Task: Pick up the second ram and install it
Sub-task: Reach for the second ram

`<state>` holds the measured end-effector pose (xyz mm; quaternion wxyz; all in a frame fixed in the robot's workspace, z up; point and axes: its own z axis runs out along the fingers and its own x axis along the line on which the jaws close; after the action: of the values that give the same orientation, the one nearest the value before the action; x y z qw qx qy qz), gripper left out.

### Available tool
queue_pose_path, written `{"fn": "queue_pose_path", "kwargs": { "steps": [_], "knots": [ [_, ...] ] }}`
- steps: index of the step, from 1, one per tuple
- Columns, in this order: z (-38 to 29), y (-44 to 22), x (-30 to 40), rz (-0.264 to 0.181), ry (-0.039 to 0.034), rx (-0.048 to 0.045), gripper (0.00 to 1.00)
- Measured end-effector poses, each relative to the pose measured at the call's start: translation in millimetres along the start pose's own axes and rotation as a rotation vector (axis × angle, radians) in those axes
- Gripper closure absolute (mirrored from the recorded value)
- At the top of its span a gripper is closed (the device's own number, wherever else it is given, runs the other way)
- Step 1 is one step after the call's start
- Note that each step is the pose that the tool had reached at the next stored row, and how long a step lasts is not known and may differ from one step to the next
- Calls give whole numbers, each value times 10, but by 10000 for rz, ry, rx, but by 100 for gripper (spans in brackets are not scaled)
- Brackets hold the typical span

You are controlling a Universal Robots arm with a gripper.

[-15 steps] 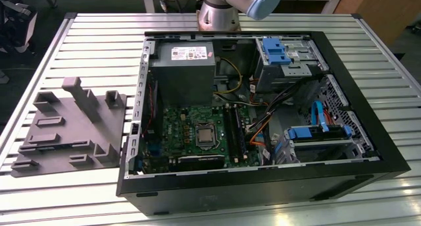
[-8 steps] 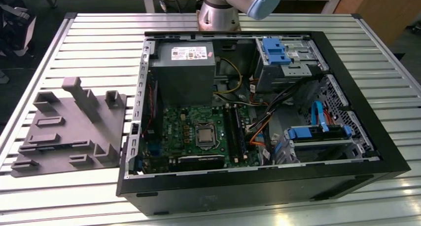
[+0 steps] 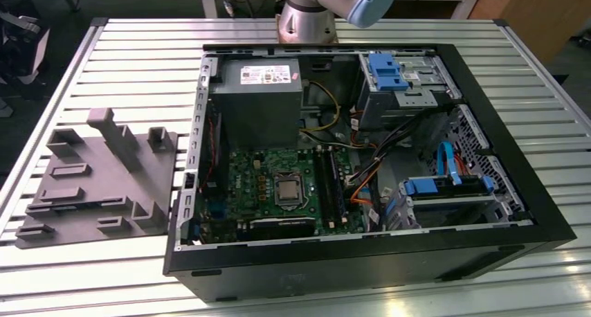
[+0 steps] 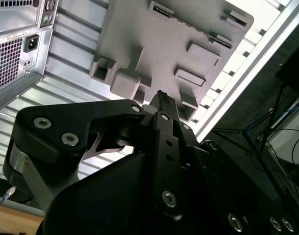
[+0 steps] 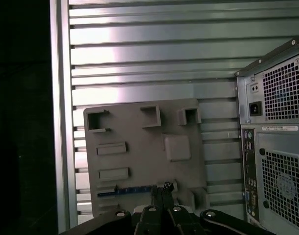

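The claw hangs over the grey holder with its fingers pressed together and nothing between them. The memory stick, a thin blue strip, lies in a slot of that holder, which sits on the tabletop near the exterior view's left edge, beside the open computer case. A clean pick probably needs the fingers parted, squared across the stick's flat faces near its middle, then lowered straight.
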<state>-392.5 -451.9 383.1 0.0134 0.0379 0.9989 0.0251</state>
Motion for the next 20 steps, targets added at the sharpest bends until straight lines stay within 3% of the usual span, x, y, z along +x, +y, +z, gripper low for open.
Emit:
{"fn": "queue_pose_path", "kwargs": {
  "steps": [20],
  "knots": [
    [63, -98, 26, 0, -1, -1, 89]
  ]
}}
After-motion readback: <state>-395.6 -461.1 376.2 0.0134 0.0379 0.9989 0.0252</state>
